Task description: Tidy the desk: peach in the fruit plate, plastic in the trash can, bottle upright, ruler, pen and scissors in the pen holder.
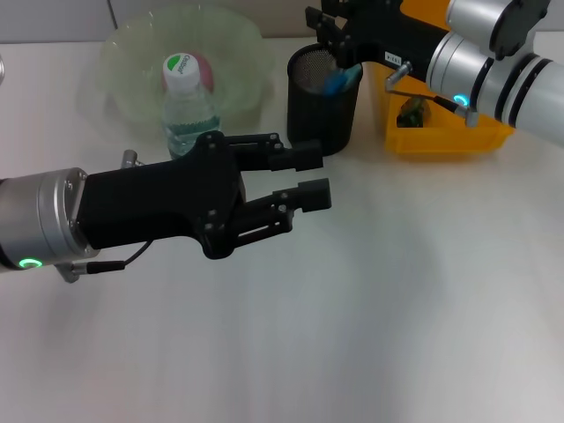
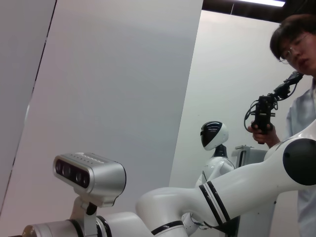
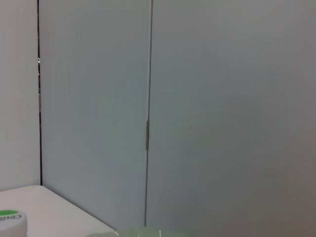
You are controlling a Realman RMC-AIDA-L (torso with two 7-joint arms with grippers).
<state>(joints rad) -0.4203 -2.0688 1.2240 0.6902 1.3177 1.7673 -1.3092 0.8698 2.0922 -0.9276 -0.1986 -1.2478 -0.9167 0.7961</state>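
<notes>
Head view, items by size, for your check:

1. Desk (image 1: 370, 335) – white, bare across the near half.
2. Left gripper (image 1: 304, 181) – level above the desk centre, fingers spread, nothing between them; it looks idle beside the bottle.
3. Right gripper (image 1: 339, 40) – reaching over the pen holder's mouth; it is opening.
4. Fruit plate (image 1: 233, 40) – clear glass, back left; the peach (image 1: 204, 66) sits inside, so that item reads as done.
5. Trash can (image 1: 441, 137) – yellow, back right, something dark inside.
6. Pen holder (image 1: 322, 110) – black mesh, a blue item showing at its rim.
7. Bottle (image 1: 187, 110) – upright in front of the plate; the green-and-white cap carries lettering too small to read
</notes>
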